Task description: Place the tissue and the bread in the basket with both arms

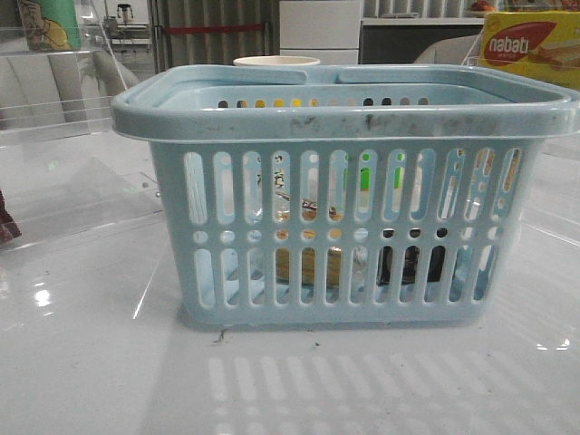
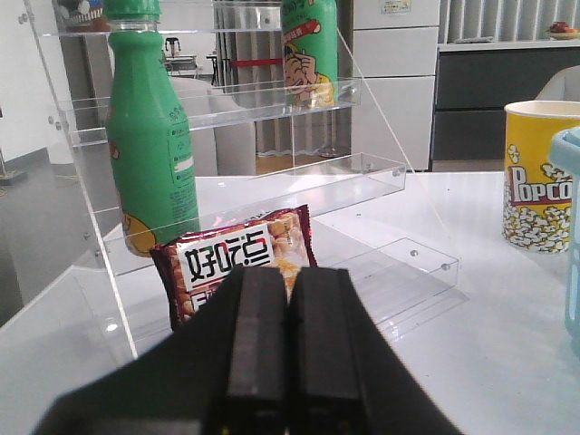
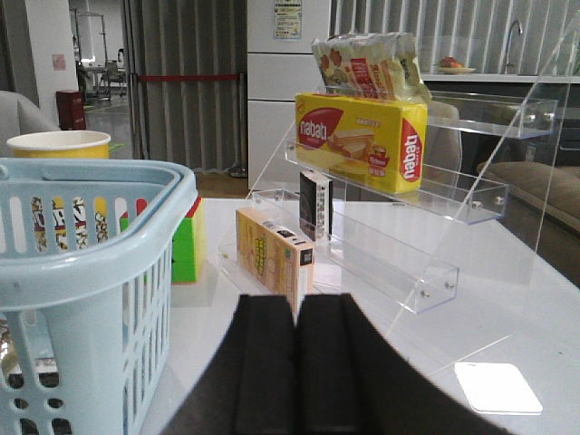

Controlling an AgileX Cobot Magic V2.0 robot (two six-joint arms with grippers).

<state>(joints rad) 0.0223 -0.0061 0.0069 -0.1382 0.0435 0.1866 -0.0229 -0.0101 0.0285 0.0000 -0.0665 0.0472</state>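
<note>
The light-blue basket (image 1: 344,113) fills the middle of the front view. Through its slots I see the bread (image 1: 308,265), a tan bag lying on the basket floor. Beside it, toward the right, sits the tissue (image 1: 412,263), a low dark pack. Neither gripper shows in the front view. My left gripper (image 2: 288,272) is shut with nothing in it, pointing at a red snack bag (image 2: 240,258), and the basket's edge (image 2: 571,181) is off to one side. My right gripper (image 3: 296,299) is also shut and empty, beside the basket (image 3: 91,199).
A clear acrylic shelf (image 2: 272,100) holds a green bottle (image 2: 149,145). A popcorn cup (image 2: 539,177) stands past the basket. The other clear shelf (image 3: 435,204) carries a yellow nabati box (image 3: 362,140), with a tan box (image 3: 272,258) and a green cube (image 3: 188,240) below.
</note>
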